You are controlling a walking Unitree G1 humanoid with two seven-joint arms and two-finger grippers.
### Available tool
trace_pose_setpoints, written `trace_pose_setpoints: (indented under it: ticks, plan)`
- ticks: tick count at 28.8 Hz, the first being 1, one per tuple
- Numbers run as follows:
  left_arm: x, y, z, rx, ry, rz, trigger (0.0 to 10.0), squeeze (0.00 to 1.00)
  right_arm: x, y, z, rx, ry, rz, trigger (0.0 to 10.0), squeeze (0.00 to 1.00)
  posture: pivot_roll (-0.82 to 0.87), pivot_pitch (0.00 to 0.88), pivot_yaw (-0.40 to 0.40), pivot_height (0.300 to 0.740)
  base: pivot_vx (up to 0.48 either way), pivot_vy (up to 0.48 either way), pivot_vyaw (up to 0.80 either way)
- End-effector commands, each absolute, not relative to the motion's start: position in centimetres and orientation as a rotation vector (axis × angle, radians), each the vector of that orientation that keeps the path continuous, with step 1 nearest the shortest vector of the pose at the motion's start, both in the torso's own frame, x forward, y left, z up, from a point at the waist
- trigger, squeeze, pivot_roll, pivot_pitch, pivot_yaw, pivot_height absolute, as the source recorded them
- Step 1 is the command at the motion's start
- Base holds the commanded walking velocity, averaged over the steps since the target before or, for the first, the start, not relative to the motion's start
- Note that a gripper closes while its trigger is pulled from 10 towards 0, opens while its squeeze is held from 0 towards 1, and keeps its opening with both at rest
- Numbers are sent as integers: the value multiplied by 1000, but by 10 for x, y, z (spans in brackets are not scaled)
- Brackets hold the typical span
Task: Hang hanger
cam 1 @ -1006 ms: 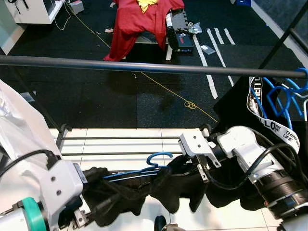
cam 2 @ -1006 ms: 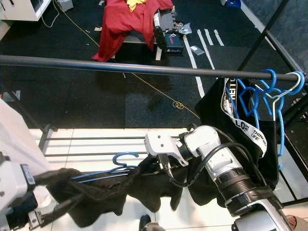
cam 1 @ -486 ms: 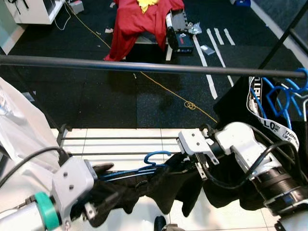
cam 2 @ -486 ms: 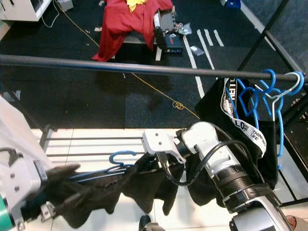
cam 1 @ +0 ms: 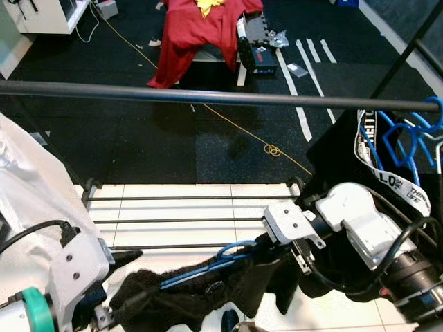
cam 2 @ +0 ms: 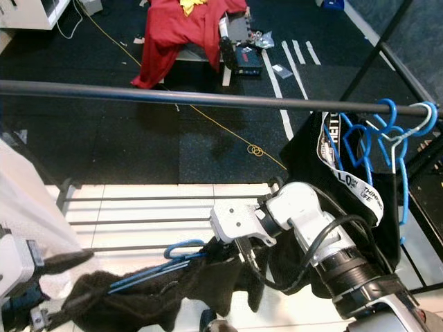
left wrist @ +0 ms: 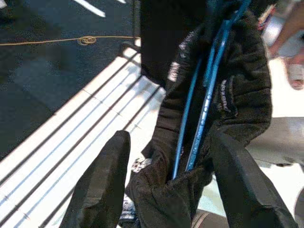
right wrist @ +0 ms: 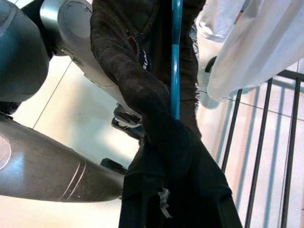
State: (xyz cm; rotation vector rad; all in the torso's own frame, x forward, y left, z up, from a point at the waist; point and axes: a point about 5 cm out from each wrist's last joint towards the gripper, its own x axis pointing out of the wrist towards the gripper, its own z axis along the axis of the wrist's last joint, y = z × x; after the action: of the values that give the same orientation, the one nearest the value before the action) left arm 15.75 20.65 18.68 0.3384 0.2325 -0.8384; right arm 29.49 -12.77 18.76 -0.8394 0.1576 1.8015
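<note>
A blue hanger (cam 1: pixel 235 250) carrying a black garment (cam 1: pixel 201 294) hangs low over the white tiles, well below the dark rail (cam 1: pixel 208 97). My right gripper (cam 1: pixel 275 250) is shut on the garment and hanger just below the hook. The right wrist view has the blue bar (right wrist: pixel 175 57) running away from that grip. My left gripper (left wrist: pixel 171 137) is open at the garment's other end, and its fingers (left wrist: pixel 102 185) stand wide apart on either side of the cloth. In the left eye view one left finger (cam 1: pixel 126 256) pokes out beside the garment's end.
Several blue hangers (cam 1: pixel 408 138) and a black garment with a white printed strap (cam 1: pixel 389 181) hang at the rail's right end. A low rack's bars (cam 1: pixel 187 221) cross the tiles. White cloth (cam 1: pixel 28 200) is at my left. A red garment (cam 1: pixel 201 28) lies far back. A person's foot (left wrist: pixel 297 71) is near.
The hanger and garment have sunk lower and sag more. My left gripper has stayed open and drawn back down to the left. The right gripper has shifted a little while keeping its hold.
</note>
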Motion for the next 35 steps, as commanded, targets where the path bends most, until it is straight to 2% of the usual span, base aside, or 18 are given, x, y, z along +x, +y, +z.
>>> trace_pose_setpoints:
  ticks: [1,12,33,34,35]
  plan:
    - [153,208,183,308,271,-859,10000,0,292,-125,194,-851,109,1829,0,0,36,165,11,740,0,0,0]
    - [146,206,183,198,301,-894,10000,0,293,-123,200,-871,80,1817,0,0,35,171,10,740,0,0,0]
    - [152,201,163,236,332,-824,10000,0,295,-117,217,-834,6,1795,0,0,28,181,11,740,0,0,0]
    - [153,200,163,236,324,-816,8510,0,295,-116,218,-835,2,1796,0,0,29,180,11,740,0,0,0]
    - [153,200,163,236,324,-816,8510,0,295,-116,218,-835,2,1796,0,0,29,180,11,740,0,0,0]
